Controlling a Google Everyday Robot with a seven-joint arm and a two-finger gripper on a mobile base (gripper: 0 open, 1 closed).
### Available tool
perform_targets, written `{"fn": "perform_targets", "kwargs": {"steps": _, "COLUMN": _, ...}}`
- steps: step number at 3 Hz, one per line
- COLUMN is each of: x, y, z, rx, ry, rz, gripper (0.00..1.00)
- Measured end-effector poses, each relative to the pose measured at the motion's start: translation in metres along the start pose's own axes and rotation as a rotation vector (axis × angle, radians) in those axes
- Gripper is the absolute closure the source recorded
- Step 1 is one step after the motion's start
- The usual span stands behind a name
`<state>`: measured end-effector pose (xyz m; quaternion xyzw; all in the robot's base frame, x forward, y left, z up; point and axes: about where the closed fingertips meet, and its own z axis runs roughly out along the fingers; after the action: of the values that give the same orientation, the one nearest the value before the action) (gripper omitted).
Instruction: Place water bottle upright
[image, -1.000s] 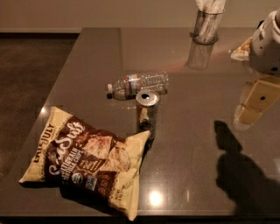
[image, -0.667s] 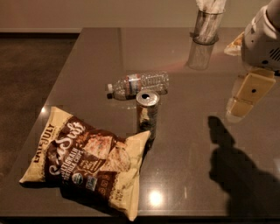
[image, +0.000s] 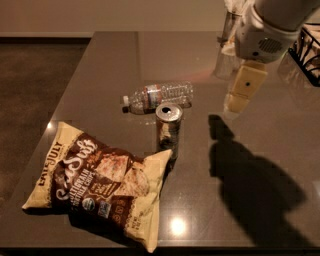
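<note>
The water bottle (image: 160, 96) lies on its side on the dark table (image: 110, 60), its white cap pointing left. It is a small clear ribbed bottle with a blue-red-white label band. My gripper (image: 236, 100) hangs from the white arm at the upper right, above the table and to the right of the bottle, well apart from it. Nothing shows in its grasp. Its shadow falls on the table below and to the right.
A silver drink can (image: 168, 127) stands upright just in front of the bottle. A brown and cream chip bag (image: 100, 185) lies at the front left, touching the can. A clear glass cup (image: 226, 50) stands behind the gripper. A black wire basket (image: 307, 52) is at the right edge.
The arm and gripper have moved left, closer to the bottle and the can. The bottle, can and bag have not moved.
</note>
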<state>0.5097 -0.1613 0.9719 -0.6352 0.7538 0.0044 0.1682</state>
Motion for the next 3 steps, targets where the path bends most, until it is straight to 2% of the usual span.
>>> {"fn": "perform_targets", "kwargs": {"steps": 1, "x": -0.033, "y": -0.022, "z": 0.036, "rx": -0.063, "ry": -0.006, "rz": -0.048, "gripper": 0.0}}
{"fn": "perform_targets", "kwargs": {"steps": 3, "x": -0.086, "y": -0.071, "z": 0.097, "rx": -0.134, "ry": -0.01, "rz": -0.124, "gripper": 0.0}}
